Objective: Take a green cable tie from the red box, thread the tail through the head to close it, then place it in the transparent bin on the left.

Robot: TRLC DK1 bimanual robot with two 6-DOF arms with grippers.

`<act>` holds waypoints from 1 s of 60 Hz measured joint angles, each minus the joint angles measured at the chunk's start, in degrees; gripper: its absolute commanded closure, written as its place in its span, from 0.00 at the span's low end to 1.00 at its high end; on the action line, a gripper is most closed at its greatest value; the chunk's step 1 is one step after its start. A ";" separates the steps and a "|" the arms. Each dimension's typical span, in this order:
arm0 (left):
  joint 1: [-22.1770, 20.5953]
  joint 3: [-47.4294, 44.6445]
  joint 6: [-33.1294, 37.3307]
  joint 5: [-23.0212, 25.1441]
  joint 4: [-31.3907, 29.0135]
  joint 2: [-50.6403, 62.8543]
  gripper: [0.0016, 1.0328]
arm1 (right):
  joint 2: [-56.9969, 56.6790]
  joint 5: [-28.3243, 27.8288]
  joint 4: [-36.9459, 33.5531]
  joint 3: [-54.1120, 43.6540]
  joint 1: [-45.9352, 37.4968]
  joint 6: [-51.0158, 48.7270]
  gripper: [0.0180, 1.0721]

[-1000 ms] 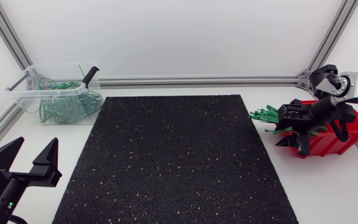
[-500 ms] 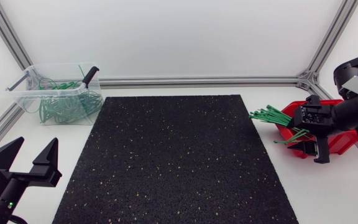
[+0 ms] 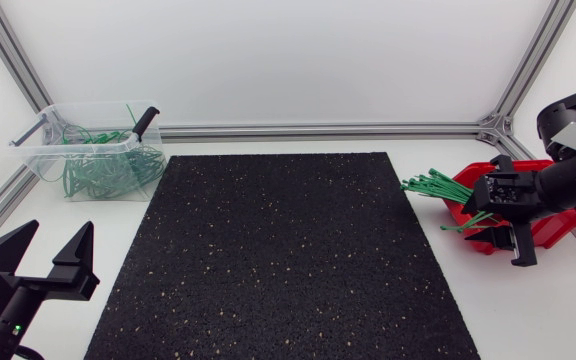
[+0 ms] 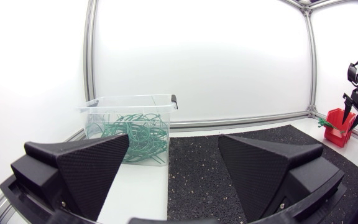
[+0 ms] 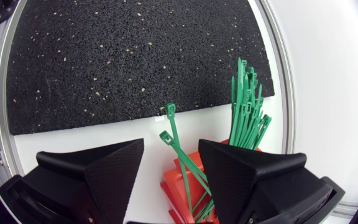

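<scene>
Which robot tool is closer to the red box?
Right. The right tool hangs just over the red box and its green ties. The left tool is far off, across the black mat.

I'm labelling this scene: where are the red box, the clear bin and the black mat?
red box (image 3: 558,228), head view, its front wall.
clear bin (image 3: 78,148), head view, its front rim.
black mat (image 3: 278,250), head view, its bare middle.

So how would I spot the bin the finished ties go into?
Start at the big black mat in the table's middle. Past its far left corner stands the transparent bin. Unlike the red box on the right, it is see-through and holds tangled, looped green ties.
</scene>
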 measured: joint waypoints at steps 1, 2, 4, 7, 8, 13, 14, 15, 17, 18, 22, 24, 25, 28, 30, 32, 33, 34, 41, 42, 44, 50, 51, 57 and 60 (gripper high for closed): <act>0.00 0.00 0.00 0.00 0.00 0.00 0.03 | 0.22 0.00 0.02 -0.04 0.20 -0.02 0.55; 0.00 0.00 0.00 0.00 0.00 0.00 0.03 | 0.35 0.02 0.04 -0.11 0.44 -0.02 0.55; 0.00 0.00 0.00 0.00 0.00 0.00 0.03 | 0.61 0.26 0.07 -0.33 0.92 -0.02 0.58; 0.00 0.00 0.00 0.00 0.00 0.00 0.03 | 0.98 0.77 0.13 -0.63 1.68 -0.22 0.58; 0.00 0.00 0.00 0.00 0.00 0.00 0.03 | 1.07 0.98 0.13 -0.70 1.88 -0.22 0.58; 0.00 0.00 0.00 0.00 0.00 0.00 0.03 | 1.73 1.99 0.22 -0.85 2.62 -0.24 0.70; 0.00 0.00 0.00 0.00 0.00 0.00 0.03 | 1.88 2.43 0.22 -0.85 2.69 -0.24 0.72; 0.00 0.00 0.00 0.00 0.00 0.00 0.03 | 2.10 2.64 0.22 -0.85 2.69 -0.22 0.75; 0.00 0.00 0.00 0.00 0.00 0.00 0.03 | 2.45 2.84 0.24 -0.85 2.69 -0.24 0.80; 0.00 0.00 0.00 0.00 0.00 0.00 0.03 | 2.60 3.04 0.22 -0.85 2.69 -0.24 0.82; 0.00 0.00 0.00 0.00 0.00 0.00 0.03 | 3.10 3.08 0.22 -0.85 2.69 -0.24 0.82; 0.00 0.00 0.00 0.00 0.00 0.00 0.03 | 3.28 3.06 0.22 -0.85 2.69 -0.24 0.82; 0.00 0.00 0.00 0.00 0.00 0.00 0.03 | 3.37 3.06 0.22 -0.83 2.69 -0.24 0.82; 0.00 0.00 0.00 0.00 0.00 0.00 0.03 | 3.52 3.06 0.22 -0.83 2.67 -0.26 0.82; 0.00 0.00 0.00 0.00 0.00 0.00 0.03 | 3.61 3.06 0.22 -0.83 2.67 -0.33 0.83; 0.00 0.00 0.00 0.00 0.00 0.00 0.03 | 3.61 3.06 0.22 -0.83 2.62 -0.44 0.83; 0.00 0.00 0.00 0.00 0.00 0.00 0.03 | 3.61 3.08 0.22 -0.83 2.62 -0.46 0.84; 0.00 0.00 0.00 0.00 0.00 0.00 0.03 | 3.61 3.08 0.22 -0.83 2.62 -0.57 0.84; 0.00 0.00 0.00 0.00 0.00 0.00 0.03 | 3.61 3.04 0.20 -0.61 2.60 -1.07 0.84; 0.00 0.00 0.00 0.00 0.00 0.00 0.03 | 3.61 3.04 0.20 -0.55 2.58 -1.07 0.85; 0.00 0.00 0.00 0.00 0.00 0.00 0.03 | 3.61 3.02 0.15 -0.33 2.56 -1.07 0.87; 0.00 0.00 0.00 0.00 0.00 0.00 0.03 | 3.61 2.99 -0.85 1.11 2.49 -1.07 0.87; 0.00 0.00 0.00 0.00 0.00 0.00 0.03 | 3.61 2.93 -0.92 1.38 2.43 -1.07 0.87; 0.00 0.00 0.00 0.00 0.00 0.00 0.03 | 3.52 2.51 -2.14 3.15 1.84 -1.07 0.87; 0.00 0.00 0.02 0.00 0.00 0.00 0.03 | 3.21 2.03 -2.84 3.76 1.57 -1.07 0.87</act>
